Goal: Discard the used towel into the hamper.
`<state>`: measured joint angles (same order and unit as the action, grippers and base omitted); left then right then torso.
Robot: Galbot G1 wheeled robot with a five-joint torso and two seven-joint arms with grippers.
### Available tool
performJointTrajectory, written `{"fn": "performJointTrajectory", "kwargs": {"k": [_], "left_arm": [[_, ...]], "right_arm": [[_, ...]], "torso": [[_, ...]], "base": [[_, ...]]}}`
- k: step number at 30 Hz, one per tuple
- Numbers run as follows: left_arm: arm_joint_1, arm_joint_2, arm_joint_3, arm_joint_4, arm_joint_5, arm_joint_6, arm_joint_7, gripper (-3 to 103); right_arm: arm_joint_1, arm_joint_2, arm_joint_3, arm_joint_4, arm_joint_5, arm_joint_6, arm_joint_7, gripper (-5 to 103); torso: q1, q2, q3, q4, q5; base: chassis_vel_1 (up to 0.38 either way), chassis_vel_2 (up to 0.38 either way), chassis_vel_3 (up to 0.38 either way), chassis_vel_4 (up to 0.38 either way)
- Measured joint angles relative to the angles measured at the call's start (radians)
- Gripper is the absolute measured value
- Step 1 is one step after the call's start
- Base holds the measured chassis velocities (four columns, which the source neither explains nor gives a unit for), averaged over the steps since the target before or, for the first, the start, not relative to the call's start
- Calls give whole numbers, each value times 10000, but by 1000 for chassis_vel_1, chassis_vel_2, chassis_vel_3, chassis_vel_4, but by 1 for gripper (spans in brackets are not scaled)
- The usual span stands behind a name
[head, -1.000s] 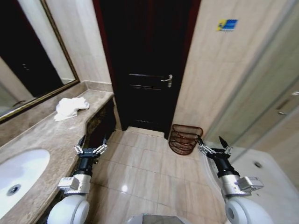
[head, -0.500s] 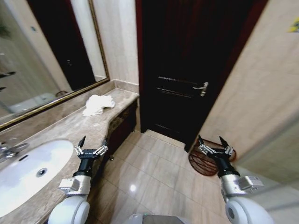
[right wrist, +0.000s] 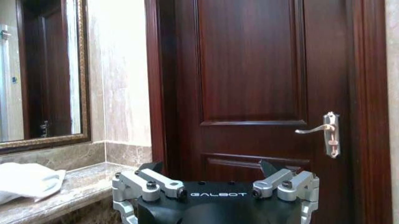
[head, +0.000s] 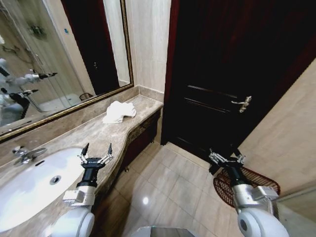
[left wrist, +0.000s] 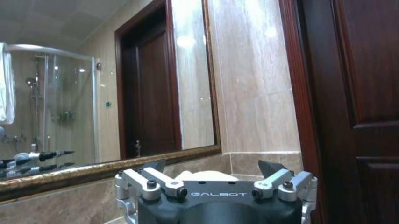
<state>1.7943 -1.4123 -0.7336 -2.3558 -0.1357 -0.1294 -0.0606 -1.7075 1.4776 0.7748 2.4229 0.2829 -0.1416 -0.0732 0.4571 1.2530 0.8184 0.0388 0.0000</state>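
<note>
Towel (head: 119, 111) sits crumpled on the table (head: 74, 138), ahead of the left hand (head: 97, 153), the nearer one, open and empty. Right hand (head: 226, 157), open too, hovers over the hamper (head: 256, 178) on the floor.

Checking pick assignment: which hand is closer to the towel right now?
The left hand, open above the counter edge by the sink. The towel lies farther along that counter; the right hand hangs over the floor by the hamper.

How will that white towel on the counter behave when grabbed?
The towel lies crumpled in soft folds on the counter, so it's probably floppy and light. Pinched at one fold, the rest would likely hang and drag.
</note>
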Motion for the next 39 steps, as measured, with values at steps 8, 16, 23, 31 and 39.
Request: {"fn": "performJointTrajectory", "kwargs": {"k": [8,16,23,31,39], "left_arm": [[48,-3,-5,-6,-3,-14,1,100],[116,-8,19,-96,-41,193,12,100],[118,0,6,-94,-35,240,13,100],[65,-62,18,-25,-35,204,-18,100],[-27,-6,60,87,-82,208,-386,100]], "right_arm": [[-22,26,-9,41,-25,7,31,100],[-40,56,6,47,-39,18,54,100],[-51,98,24,10,-40,62,58,100],[17,2,-26,5,-25,57,158,100],[11,-104,4,-14,13,-35,274,100]], "torso": [[1,0,1,2,0],[0,0,0,4,-1],[0,0,0,2,0],[1,0,0,4,-3],[3,-2,1,1,2]], "base": [[-156,141,150,-136],[-141,147,154,-147],[-138,154,164,-133],[-97,193,193,-92],[-45,92,99,-15]]}}
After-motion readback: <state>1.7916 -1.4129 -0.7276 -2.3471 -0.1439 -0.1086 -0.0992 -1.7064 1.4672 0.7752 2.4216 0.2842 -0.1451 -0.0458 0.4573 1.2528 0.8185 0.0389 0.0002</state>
